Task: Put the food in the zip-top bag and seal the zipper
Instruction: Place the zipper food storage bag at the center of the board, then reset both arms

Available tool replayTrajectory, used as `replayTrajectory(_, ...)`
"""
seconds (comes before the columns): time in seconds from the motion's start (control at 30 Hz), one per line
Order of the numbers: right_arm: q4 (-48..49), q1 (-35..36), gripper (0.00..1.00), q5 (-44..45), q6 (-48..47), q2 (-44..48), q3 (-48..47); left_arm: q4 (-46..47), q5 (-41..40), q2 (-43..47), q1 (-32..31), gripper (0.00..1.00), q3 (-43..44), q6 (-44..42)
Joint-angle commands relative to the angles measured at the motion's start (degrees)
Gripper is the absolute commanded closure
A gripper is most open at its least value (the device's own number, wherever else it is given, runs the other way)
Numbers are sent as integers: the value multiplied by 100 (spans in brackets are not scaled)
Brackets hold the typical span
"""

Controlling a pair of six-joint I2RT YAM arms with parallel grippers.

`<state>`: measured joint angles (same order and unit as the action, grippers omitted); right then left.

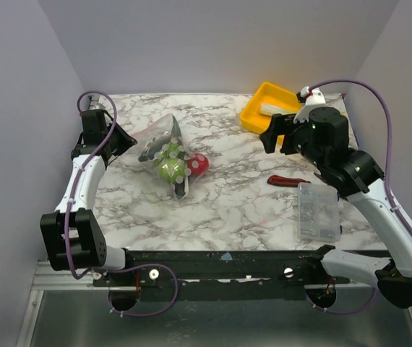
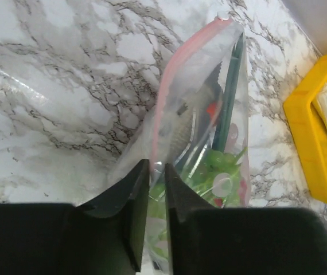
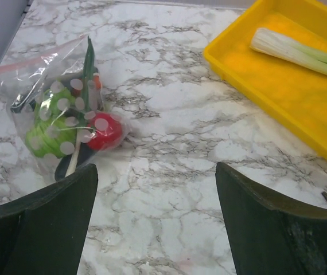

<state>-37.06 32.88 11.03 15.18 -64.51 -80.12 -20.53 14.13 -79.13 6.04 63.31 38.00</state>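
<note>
The zip-top bag (image 1: pixel 164 148) lies left of centre on the marble table. It holds a bright green leafy piece (image 1: pixel 170 170), a red ball (image 1: pixel 198 165) and dark pieces. My left gripper (image 1: pixel 123 139) is at the bag's left edge. In the left wrist view this gripper (image 2: pixel 156 172) is shut on the bag's edge, with the pink zipper strip (image 2: pixel 169 86) running away from it. My right gripper (image 1: pixel 278 134) is open and empty above bare table, between the bag (image 3: pixel 54 109) and the yellow tray. The leek (image 3: pixel 301 51) lies in that tray.
The yellow tray (image 1: pixel 253 119) stands at the back right, with its rim also in the right wrist view (image 3: pixel 238 69). A red-handled tool (image 1: pixel 287 181) and a rigid clear compartment box (image 1: pixel 318 211) lie at the front right. Walls close in the left, back and right.
</note>
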Motion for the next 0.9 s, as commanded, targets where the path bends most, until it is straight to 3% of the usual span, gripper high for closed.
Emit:
replayTrajectory(0.0, -467, -20, 14, 523, 0, 311, -91, -241, -59, -59, 178, 73, 185, 154)
replayTrajectory(0.1, -601, -26, 13, 691, 8, 463, -136, -371, -136, 42, 173, 52, 256, 204)
replayTrajectory(0.2, -741, -19, 13, 781, 34, 567, -242, -427, -312, 368, 176, 39, 235, 216)
replayTrajectory(0.33, -902, -19, 11, 832, 36, 694, -415, -532, -498, 996, 167, 15, 225, 206)
replayTrajectory(0.4, -920, -21, 10, 804, 12, 766, -482, -610, -463, 1293, 120, 9, 312, 130)
replayTrajectory(0.53, -852, -27, 0, 873, 54, 1046, -522, -760, -280, 1827, -355, 3, 672, -341)
replayTrajectory(0.7, -694, -20, 0, 1056, 151, 1536, -518, -546, -193, 2629, -1592, 1, 969, -970)
replayTrajectory(0.87, -231, -21, 0, 943, 188, 2216, -286, -126, 631, 3098, -2465, 1, 1129, -939)
